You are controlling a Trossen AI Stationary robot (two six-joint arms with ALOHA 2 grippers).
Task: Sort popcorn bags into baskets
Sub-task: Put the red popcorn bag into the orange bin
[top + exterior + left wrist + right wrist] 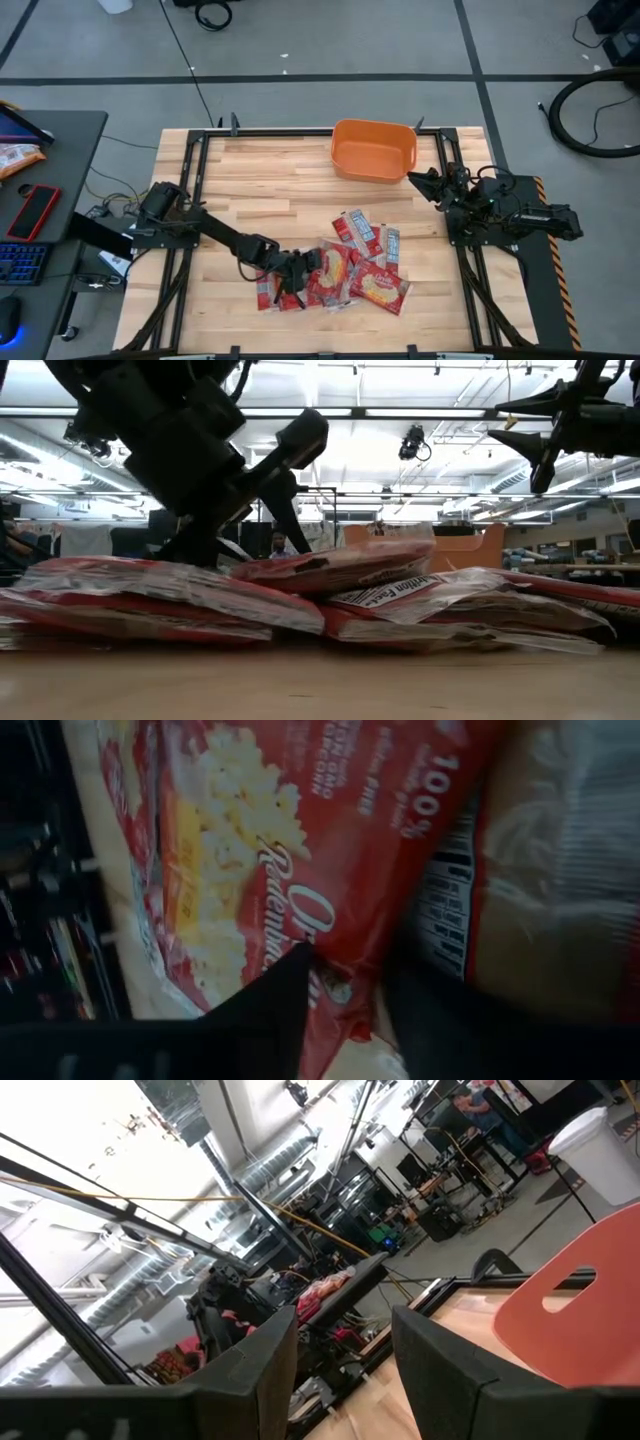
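Note:
Several red popcorn bags (352, 268) lie in an overlapping heap on the near middle of the wooden table, the upper ones resting on those beneath. The orange basket (374, 150) stands at the far edge, with nothing showing inside. My left gripper (297, 272) is open and down at the heap's left side. In the left wrist view its gripper (345, 990) straddles the edge of a red bag with yellow popcorn print (290, 870). My right gripper (416, 181) is open and raised in the air just right of the basket, which shows in its wrist view (585, 1305). My left gripper comes at the heap slanting down from the table's left. One finger (270, 1010) lies over the printed bag's edge (335, 985) and the other (440, 1020) stands beside it. The bag lies flat on the heap. Whether the pads touch it, I cannot tell.
A dark desk left of the table carries a red phone (33, 210), an orange-and-white snack packet (15, 158) and a keyboard (20, 262). Bare wood lies between the heap and the basket. Metal frame rails edge the table; cables lie on the floor beyond.

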